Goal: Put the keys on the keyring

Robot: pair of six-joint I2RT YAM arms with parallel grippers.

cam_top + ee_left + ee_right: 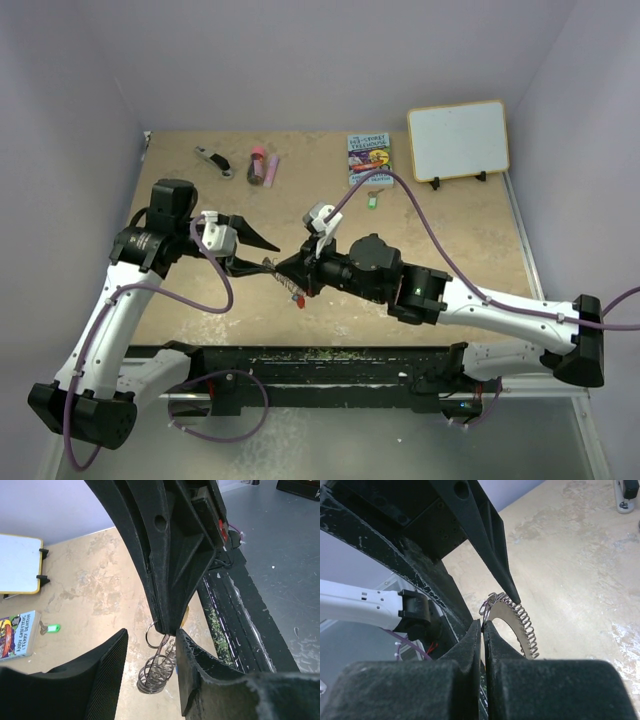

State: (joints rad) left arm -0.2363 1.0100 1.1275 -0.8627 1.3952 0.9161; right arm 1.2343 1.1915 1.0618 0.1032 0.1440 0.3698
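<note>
The table (450, 270) is carrying the work at its centre, where both arms are meeting.

The left gripper (270, 256) is standing released. Its fingers are spreading to either side of the keyring (520, 622), which is hanging clear of the table between the two grippers.

The right gripper (483, 625) is clenching. It is probably pinching the near edge of the keyring, though the contact itself is hiding behind the pads.

The green key (50, 628) is lying well apart on the table, just beside the book (369, 158). The red key (297, 297) is dangling just under the keyring. A small ring (151, 636) is sitting at the tip of the right gripper.

Judged step: the arms are working a key's small ring along the keyring.

To do this step well:
- The right gripper should be holding its pinch firm, so the keyring is not swinging.
- The left gripper should be closing slowly on the keyring's far side, squarely across the coil and not on the small ring.
- Neither arm should be pulling until both grips are seating, as the coil is likely springing sideways under uneven load.
</note>
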